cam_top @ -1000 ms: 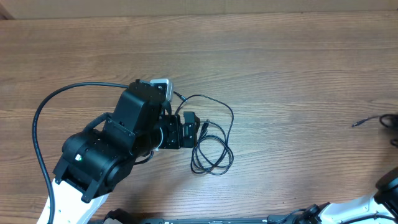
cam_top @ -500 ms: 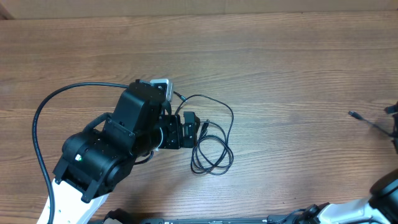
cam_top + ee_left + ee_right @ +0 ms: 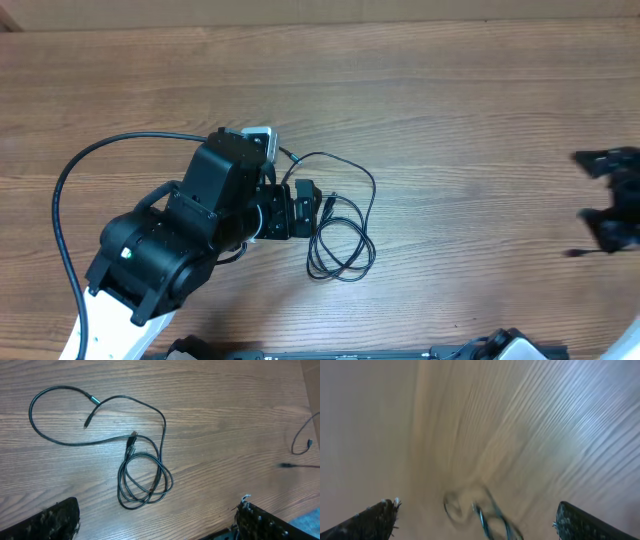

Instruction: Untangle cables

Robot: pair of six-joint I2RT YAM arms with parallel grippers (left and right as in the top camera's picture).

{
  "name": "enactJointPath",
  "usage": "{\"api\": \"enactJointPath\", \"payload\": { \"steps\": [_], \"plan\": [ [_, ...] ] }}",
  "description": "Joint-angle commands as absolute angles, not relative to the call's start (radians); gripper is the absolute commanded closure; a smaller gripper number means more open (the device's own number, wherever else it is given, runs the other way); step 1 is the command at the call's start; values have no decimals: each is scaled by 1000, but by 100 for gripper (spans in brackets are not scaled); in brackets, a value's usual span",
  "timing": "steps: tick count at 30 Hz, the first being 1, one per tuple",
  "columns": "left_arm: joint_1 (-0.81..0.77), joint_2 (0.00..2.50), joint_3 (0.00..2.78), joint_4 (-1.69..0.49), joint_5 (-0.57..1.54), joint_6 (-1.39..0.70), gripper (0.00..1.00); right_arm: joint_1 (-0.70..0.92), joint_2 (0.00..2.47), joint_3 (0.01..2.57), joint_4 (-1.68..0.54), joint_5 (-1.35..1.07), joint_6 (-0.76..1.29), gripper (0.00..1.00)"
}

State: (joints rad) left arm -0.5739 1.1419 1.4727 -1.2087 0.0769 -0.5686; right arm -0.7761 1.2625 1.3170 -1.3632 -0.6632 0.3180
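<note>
Cables (image 3: 340, 240) lie in loose loops on the table (image 3: 450, 100), left of centre, right beside the left gripper (image 3: 303, 210), whose jaws are spread wide and hold nothing. Far right, the right gripper (image 3: 612, 195) gapes open too, with a blurred strand (image 3: 480, 510) beneath it.

The table (image 3: 450, 110) lies open along the whole top of the overhead frame and across the centre right. The left arm (image 3: 180, 240) blocks the lower left, with the coiled cable (image 3: 345, 240) just right of it. The right gripper (image 3: 606, 196) occupies the right edge.
</note>
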Motion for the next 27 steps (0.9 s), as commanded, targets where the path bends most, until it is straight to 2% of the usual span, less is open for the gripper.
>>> {"api": "enactJointPath", "payload": {
  "steps": [1, 9, 17, 27],
  "plan": [
    [-570, 1139, 1488, -1208, 67, -557, 1, -650, 1175, 1327, -1425, -709, 176, 0],
    [-570, 1139, 1488, -1208, 67, -557, 0, -460, 1044, 1326, -1405, -720, 181, 0],
    [-570, 1139, 1488, -1208, 67, -557, 0, -316, 1025, 1292, -1400, -723, 195, 0],
    [-570, 1139, 1488, -1208, 67, -557, 0, -130, 1065, 1074, -1190, -781, 421, 0]
  ]
}}
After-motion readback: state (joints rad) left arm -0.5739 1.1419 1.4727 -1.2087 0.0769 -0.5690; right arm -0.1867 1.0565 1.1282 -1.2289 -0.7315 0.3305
